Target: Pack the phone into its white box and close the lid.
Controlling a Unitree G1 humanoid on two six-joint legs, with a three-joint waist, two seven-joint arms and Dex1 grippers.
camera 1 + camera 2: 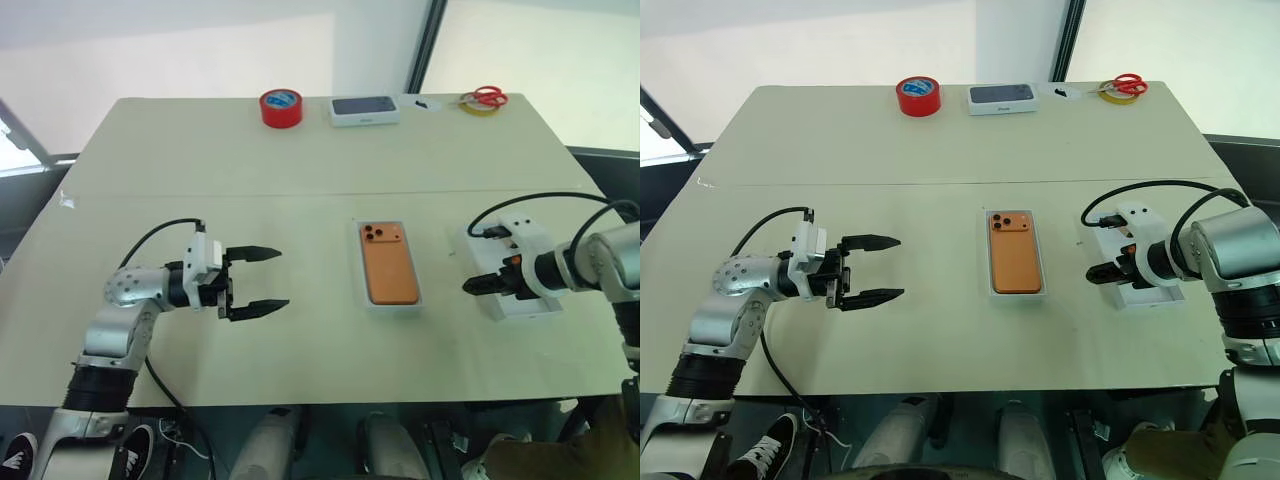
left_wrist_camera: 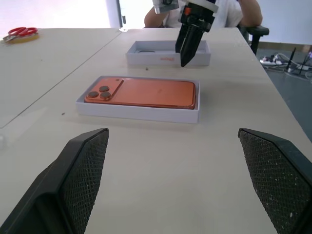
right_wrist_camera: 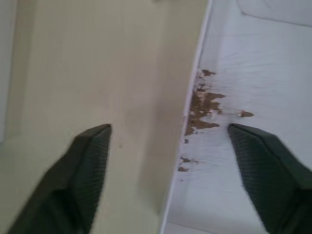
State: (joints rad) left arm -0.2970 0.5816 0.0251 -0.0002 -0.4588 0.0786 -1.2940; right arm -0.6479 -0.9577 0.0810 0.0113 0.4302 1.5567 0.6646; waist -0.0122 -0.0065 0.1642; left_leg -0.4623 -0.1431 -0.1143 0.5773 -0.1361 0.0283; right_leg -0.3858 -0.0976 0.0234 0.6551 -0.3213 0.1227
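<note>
head pair overhead, wrist views close

wide bare desk (image 1: 300,215) between left hand (image 1: 262,281) and white box (image 1: 391,305) holding phone (image 1: 388,262) at frame centre. narrow open strip between that box and lid (image 1: 520,300) at right, with right hand (image 1: 470,286) over the lid's near wall. red tape roll (image 1: 281,108), closed box (image 1: 364,110), scissors (image 1: 484,97) lined along upper edge, well apart.
</note>
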